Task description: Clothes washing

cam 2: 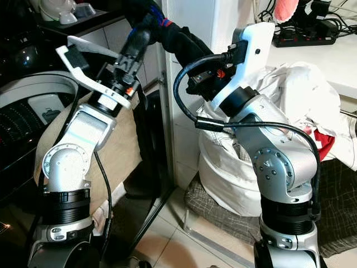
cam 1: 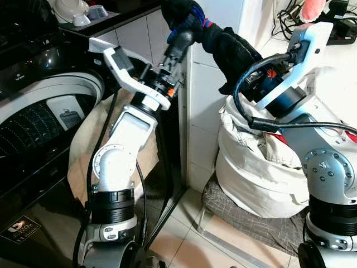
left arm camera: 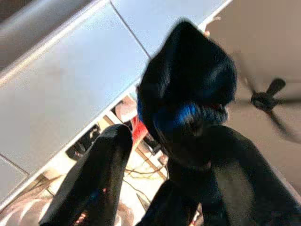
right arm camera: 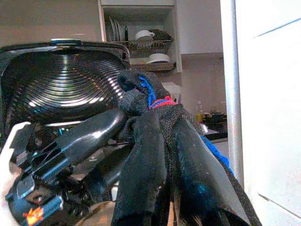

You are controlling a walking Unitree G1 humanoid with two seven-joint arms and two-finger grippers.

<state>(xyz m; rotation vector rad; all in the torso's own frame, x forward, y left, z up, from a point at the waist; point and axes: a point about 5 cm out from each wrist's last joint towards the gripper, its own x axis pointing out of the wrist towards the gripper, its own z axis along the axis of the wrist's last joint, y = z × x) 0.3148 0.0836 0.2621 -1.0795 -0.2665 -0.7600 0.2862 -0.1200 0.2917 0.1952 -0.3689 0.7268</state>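
A black garment (cam 1: 230,49) with blue and red trim is in the air between both grippers, in front of a white tiled column. My left gripper (cam 1: 179,39) is raised high and open around its upper end. My right gripper (right arm camera: 164,123) is shut on the garment's lower part, just above the white laundry bag (cam 1: 254,173) full of clothes. To the left is the top-loading washing machine (cam 1: 39,125), its drum dark and its lid (right arm camera: 61,77) standing open.
The tiled column (cam 1: 205,128) stands between washer and bag. A beige cloth (cam 1: 82,146) hangs down the washer's side. The bag rests on a grey checked cloth (cam 1: 251,224). A power strip and cables (cam 2: 305,38) lie on the counter at the right.
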